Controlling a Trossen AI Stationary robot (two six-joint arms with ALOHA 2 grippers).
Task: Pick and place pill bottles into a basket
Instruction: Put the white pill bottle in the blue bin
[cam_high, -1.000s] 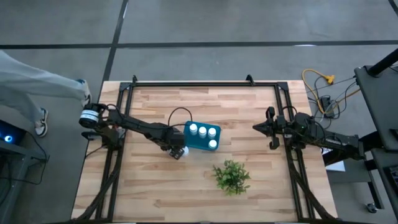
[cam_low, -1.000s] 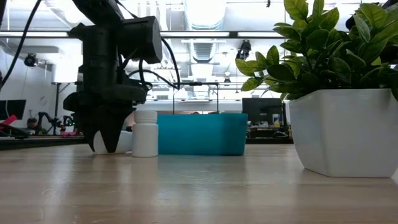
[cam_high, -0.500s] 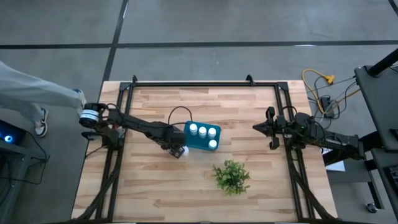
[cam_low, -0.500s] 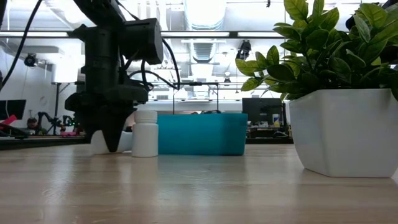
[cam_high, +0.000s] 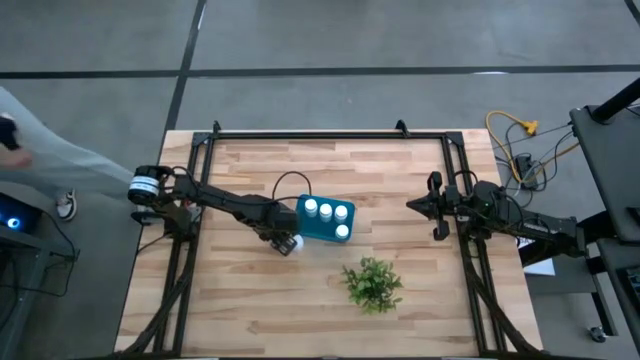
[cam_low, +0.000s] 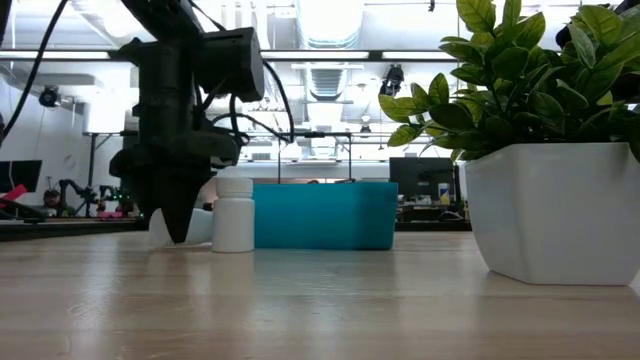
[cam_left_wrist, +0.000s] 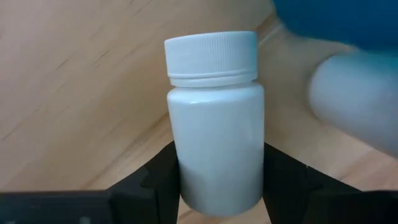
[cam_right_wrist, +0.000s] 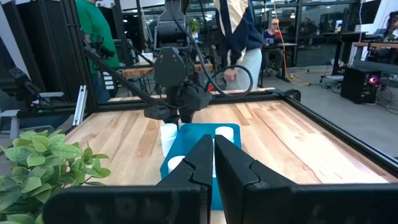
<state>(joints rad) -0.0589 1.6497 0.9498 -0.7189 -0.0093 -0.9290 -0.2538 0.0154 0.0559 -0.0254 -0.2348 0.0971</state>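
Pill bottles are the small white things with round white caps. One pill bottle (cam_left_wrist: 215, 121) lies on its side between the two dark fingers (cam_left_wrist: 158, 177) of the left gripper (cam_high: 283, 240). The fingers sit on both sides of its lower half, so the left gripper is holding this bottle. In the low view this held bottle (cam_low: 234, 213) lies on the wooden table (cam_high: 250, 300), partly hidden by the gripper. Another white bottle (cam_low: 198, 226) stands just in front of it, by the left end of the basket.

From above, the held bottle (cam_high: 293, 243) is at about 8 o'clock from the basket (cam_high: 322, 232), right at its corner. The basket is teal-blue and sits near the middle of the table. Four pill bottles stand inside it: three in a row along the far side, and one (cam_high: 342, 231) at the near right corner.

A small green plant (cam_high: 372, 284) in a white pot (cam_low: 548, 210) sits at about 5 o'clock from the basket, a little apart from it.

The right gripper (cam_high: 432, 207) waits at the table's right edge, at 3 o'clock from the basket and well apart from it. Its two fingers (cam_right_wrist: 199, 165) are pressed together and hold nothing.

A person's sleeve (cam_high: 55, 160) shows past the table's left side.
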